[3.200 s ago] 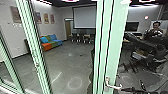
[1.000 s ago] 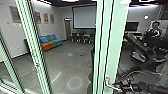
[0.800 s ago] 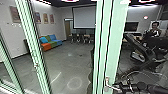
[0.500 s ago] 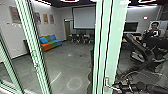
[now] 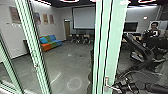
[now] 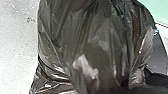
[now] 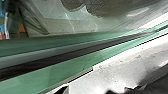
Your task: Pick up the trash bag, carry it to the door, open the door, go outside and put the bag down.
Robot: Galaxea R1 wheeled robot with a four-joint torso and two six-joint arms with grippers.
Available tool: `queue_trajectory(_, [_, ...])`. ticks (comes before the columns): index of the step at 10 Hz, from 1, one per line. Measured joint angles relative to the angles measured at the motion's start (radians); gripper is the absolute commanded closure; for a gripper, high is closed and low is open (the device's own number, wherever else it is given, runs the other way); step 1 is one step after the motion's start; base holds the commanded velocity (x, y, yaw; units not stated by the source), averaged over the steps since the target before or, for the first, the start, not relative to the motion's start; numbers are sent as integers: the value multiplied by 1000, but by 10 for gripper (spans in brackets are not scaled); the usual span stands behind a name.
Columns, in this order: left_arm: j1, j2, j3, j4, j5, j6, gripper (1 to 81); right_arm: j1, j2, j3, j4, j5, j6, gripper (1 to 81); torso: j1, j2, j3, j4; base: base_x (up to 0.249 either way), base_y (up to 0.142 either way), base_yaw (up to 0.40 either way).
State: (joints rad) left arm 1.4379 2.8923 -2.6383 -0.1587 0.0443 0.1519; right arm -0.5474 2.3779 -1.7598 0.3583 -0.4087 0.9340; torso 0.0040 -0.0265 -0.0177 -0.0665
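My right gripper (image 5: 125, 87) is low on the right in the head view, close beside the lever handle (image 5: 107, 84) on the green-framed glass door (image 5: 112, 40). Whether it touches the lever cannot be made out. The right wrist view has the door frame (image 7: 75, 53) running slantwise across it, very near. Dark, shiny and creased, the trash bag (image 6: 100, 37) hangs large before the left wrist camera, its folds drawing together at one end. How the left gripper meets the bag is hidden.
Another green frame post (image 5: 35, 50) stands at the left. Through the glass are a colourful sofa (image 5: 51, 42), chairs (image 5: 80, 38) and a projection screen (image 5: 84, 17). A person (image 5: 153, 31) with a control rig is at the right, behind the dark arm parts.
My right arm has changed its bend, and its forearm now reaches in low from the right toward the handle. The gripper has since shifted slightly to the right, back from the lever.
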Motion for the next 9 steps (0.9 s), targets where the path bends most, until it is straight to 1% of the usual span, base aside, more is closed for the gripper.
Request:
queue_trajectory(2, [0,0,0,0,0,0,811,2,4,1,-23,-4,11,10,0,0,0,0,0,0,0])
queue_trajectory(4, [0,0,0,0,0,0,811,24,4,33,-31,-3,19,10,0,0,0,0,0,0,0])
queue_trajectory(6, [0,0,0,-1,0,0,811,48,13,53,-45,-23,47,10,0,0,0,0,0,0,0])
queue_trajectory(9, [0,0,0,-1,0,0,811,34,34,17,-45,-27,49,10,0,0,0,0,0,0,0])
